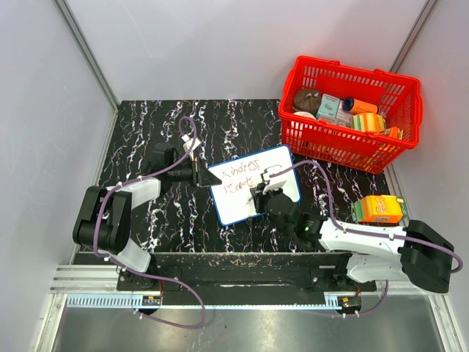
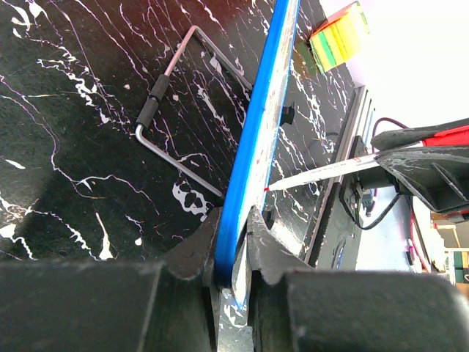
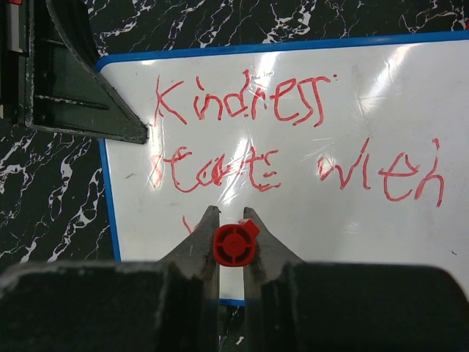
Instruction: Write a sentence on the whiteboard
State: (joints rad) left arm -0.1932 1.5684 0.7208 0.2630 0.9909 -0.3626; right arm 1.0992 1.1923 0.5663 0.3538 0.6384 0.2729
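Pinching the edge of the blue-framed whiteboard (image 1: pixel 236 209) on the black marbled table (image 1: pixel 146 125) was the left gripper (image 2: pixel 234 220) — the right gripper (image 3: pixel 231 214) clenched a red marker (image 3: pixel 235 244) by the red handwritten sentence (image 3: pixel 242 103), "Kindness starts with".

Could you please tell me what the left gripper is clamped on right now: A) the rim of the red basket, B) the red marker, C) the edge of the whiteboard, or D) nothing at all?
C: the left gripper pinches the blue-framed edge of the whiteboard, while the red marker sits in the right gripper.
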